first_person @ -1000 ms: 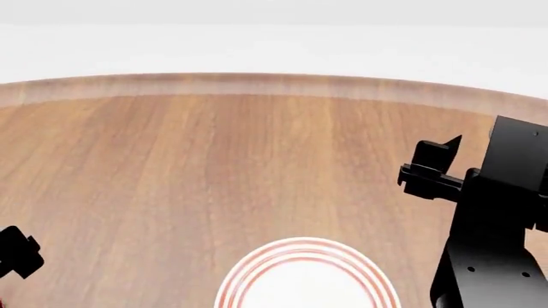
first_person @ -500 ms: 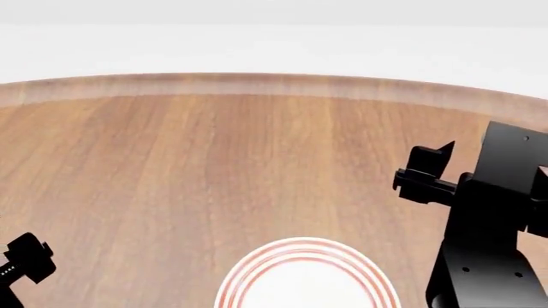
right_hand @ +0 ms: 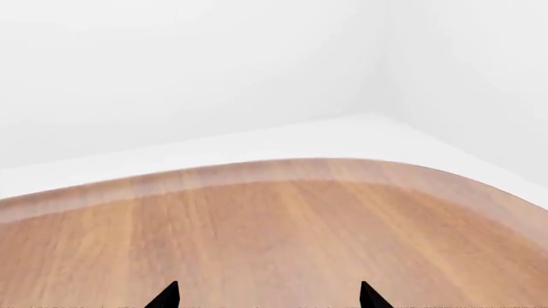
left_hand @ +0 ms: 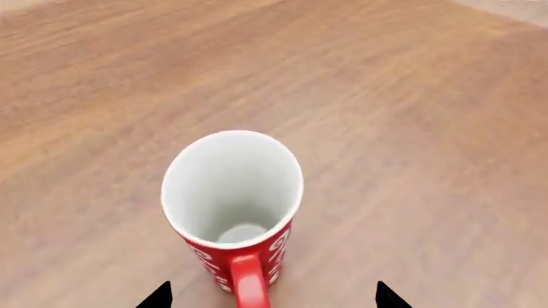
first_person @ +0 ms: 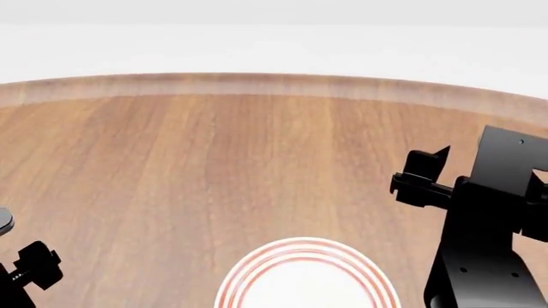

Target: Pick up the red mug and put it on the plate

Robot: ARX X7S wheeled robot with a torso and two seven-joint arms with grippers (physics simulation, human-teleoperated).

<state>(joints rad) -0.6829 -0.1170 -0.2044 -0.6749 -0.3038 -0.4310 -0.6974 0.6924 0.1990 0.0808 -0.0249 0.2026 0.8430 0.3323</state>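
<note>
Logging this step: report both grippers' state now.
Left gripper: open, tips either side of the red mug's handle, not gripping.
Right gripper: open, holding nothing.

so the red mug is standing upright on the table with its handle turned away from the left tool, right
Not quite. The red mug does stand upright on the table, but its handle points toward the left tool, down between the two fingertips. The left wrist view shows it.
</note>
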